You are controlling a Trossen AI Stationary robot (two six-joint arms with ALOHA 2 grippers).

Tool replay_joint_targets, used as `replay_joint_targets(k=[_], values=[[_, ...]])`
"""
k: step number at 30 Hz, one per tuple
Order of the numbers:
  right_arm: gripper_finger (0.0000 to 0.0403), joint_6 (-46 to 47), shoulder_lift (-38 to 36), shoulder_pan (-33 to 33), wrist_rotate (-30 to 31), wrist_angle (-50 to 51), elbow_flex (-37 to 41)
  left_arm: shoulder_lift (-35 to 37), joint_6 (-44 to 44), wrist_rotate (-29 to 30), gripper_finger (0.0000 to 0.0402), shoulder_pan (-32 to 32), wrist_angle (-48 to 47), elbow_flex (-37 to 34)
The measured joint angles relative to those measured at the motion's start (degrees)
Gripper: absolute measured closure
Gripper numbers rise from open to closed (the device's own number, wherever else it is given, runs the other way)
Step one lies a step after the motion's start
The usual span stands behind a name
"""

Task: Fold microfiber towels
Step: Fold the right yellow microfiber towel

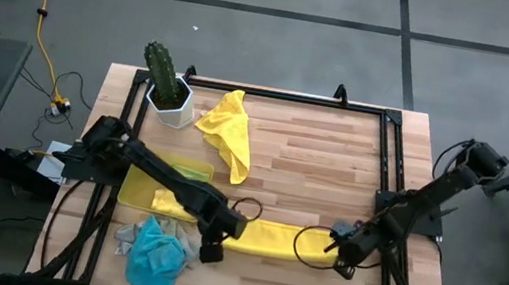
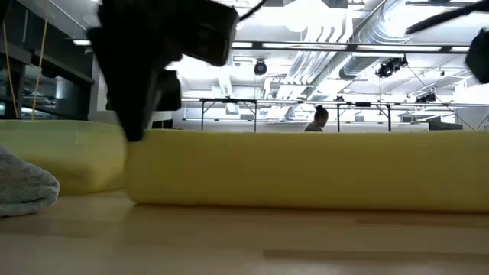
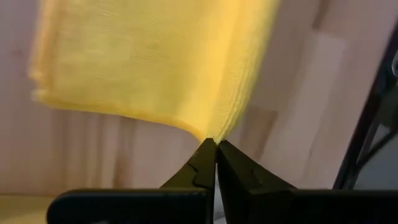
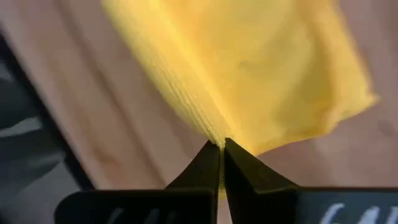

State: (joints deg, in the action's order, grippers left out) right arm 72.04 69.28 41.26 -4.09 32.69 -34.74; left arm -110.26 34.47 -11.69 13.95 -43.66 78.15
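Note:
A bright yellow towel (image 1: 270,238) stretches as a long narrow band between my two grippers near the table's front edge. My left gripper (image 1: 223,237) is shut on its left end and my right gripper (image 1: 333,251) on its right end. In the low view the towel (image 2: 306,164) hangs as a wide yellow wall with its lower edge at the tabletop. A second yellow towel (image 1: 227,130) lies crumpled at the far middle. A turquoise towel (image 1: 156,257) lies heaped on a grey one (image 1: 126,238) at the front left. My left gripper pinches the towel's left upper corner (image 3: 208,129) between its two shut fingertips (image 3: 205,163), coming steeply from above. The cloth spreads away from the tips and hangs below them. One layer or several, I cannot tell. My right gripper pinches the towel's right upper corner (image 4: 225,132) between its two shut fingertips (image 4: 210,163), coming steeply from above. The cloth hangs below the tips, and the band runs fairly straight across to the other gripper.
A translucent yellow tray (image 1: 142,184) lies under the left arm. A cactus in a white pot (image 1: 167,89) stands at the far left corner. A black frame (image 1: 386,152) borders the wooden top. Bare wood lies between the two yellow towels.

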Motion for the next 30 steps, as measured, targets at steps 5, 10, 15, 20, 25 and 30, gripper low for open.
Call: replay_joint_targets(k=[5,10,15,20,25,30], values=[[0.0403,-2.0,-0.6,-3.7,0.2,1.9,0.0,0.3,2.5,0.1,0.0402,-1.8,0.0,0.0],[0.0403,-3.5,-2.1,-6.4,0.4,5.3,0.0,1.5,5.1,1.8,0.0402,-3.7,-0.3,0.0],[0.0403,-2.1,-4.9,-8.0,1.2,11.8,0.0,1.8,8.9,6.2,0.0401,-5.1,0.0,0.0],[0.0403,-0.3,-5.9,-8.8,1.2,15.2,0.0,0.9,12.1,8.2,0.0401,-6.1,0.1,-0.1],[0.0403,2.0,-5.2,-9.1,2.0,15.3,0.0,0.9,17.8,13.8,0.0401,-6.7,0.4,0.0],[0.0403,8.0,-5.2,-9.1,5.1,16.2,0.0,0.9,20.3,14.6,0.0401,-6.8,0.1,0.0]])
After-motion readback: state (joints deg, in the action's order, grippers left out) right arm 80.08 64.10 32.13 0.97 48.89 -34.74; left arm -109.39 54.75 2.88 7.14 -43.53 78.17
